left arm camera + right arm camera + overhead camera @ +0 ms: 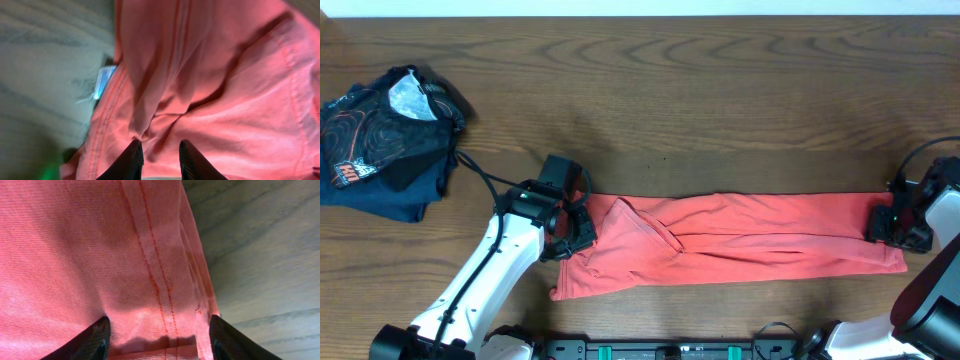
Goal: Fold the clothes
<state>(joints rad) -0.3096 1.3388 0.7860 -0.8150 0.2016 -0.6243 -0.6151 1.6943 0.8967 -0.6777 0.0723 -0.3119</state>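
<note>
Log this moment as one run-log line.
T-shirt: folded into long strip; left pincer: part open above its left end; right pincer: open over right end; dark garment: bunched, far left corner

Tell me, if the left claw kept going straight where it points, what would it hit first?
The T-shirt: its coral cloth fills the view right ahead of the left gripper. It looks not yet in contact, though depth is unclear.

A dark swirl-printed garment (385,135) lies crumpled on the wooden table (720,90), far-left corner.
</note>
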